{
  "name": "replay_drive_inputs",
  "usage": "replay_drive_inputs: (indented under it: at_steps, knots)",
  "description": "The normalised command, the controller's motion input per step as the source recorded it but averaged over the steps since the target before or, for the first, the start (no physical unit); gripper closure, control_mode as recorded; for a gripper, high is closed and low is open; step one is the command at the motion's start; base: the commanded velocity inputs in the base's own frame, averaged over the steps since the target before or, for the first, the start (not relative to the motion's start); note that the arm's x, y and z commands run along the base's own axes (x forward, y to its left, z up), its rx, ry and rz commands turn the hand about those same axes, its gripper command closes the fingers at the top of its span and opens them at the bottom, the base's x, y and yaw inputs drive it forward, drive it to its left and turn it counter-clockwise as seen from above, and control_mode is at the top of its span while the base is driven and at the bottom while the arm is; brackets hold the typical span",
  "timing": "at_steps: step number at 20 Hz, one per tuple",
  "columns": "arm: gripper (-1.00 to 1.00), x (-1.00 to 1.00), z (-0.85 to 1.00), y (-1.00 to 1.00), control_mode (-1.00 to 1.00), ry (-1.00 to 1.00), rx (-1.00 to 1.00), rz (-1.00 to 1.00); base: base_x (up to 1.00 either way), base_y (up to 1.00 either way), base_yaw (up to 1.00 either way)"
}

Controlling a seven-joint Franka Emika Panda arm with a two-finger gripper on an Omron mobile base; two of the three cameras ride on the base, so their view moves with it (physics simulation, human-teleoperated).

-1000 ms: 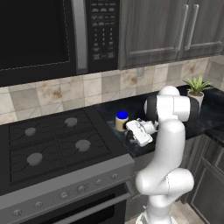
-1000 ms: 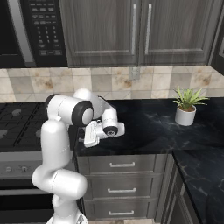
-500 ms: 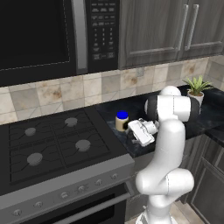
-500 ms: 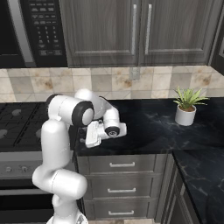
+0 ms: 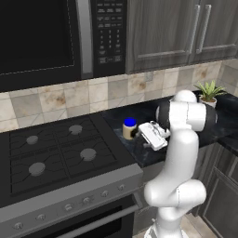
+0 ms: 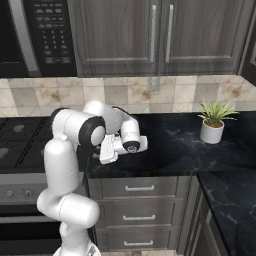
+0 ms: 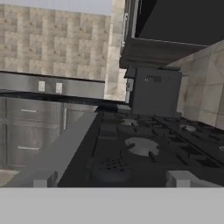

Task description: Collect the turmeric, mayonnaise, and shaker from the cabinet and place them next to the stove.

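The stove [image 5: 56, 148] is a black cooktop with round grey burners, left of the black marbled counter. A stout blue-lidded mayonnaise jar [image 5: 129, 129] stands on the counter just right of the stove's edge. My gripper [image 5: 142, 135] hangs low over the counter right beside that jar, pointing towards the stove. In the hand view the gripper [image 7: 113, 178] is open, its fingertips [image 7: 43, 178] far apart. The dark perforated top of the shaker [image 7: 110, 167] sits between them, and neither tip touches it. The stove [image 7: 140, 146] stretches beyond it. The turmeric is out of view.
Shut grey wood-grain cabinet doors [image 5: 176, 28] with slim silver handles hang over the counter, beside a black microwave [image 5: 46, 37] over the stove. A potted plant [image 6: 212, 122] stands at the counter's back right. Drawers [image 6: 140, 187] run below the counter.
The jaws have spread wide and let go of the shaker. The hand has drawn back a little to the right, away from the stove.
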Motion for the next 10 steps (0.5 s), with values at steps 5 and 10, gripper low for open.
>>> replay_drive_inputs:
  at_steps: [5, 10]
  knots:
    - [-1.0, -0.19, 0.41, -0.06, -1.0, 0.0, 0.0, 0.0, 0.0, 0.0, 0.0]
    - [-1.0, -0.64, 0.32, -0.02, -1.0, -0.03, 0.0, 0.0, 0.0, 0.0, 0.0]
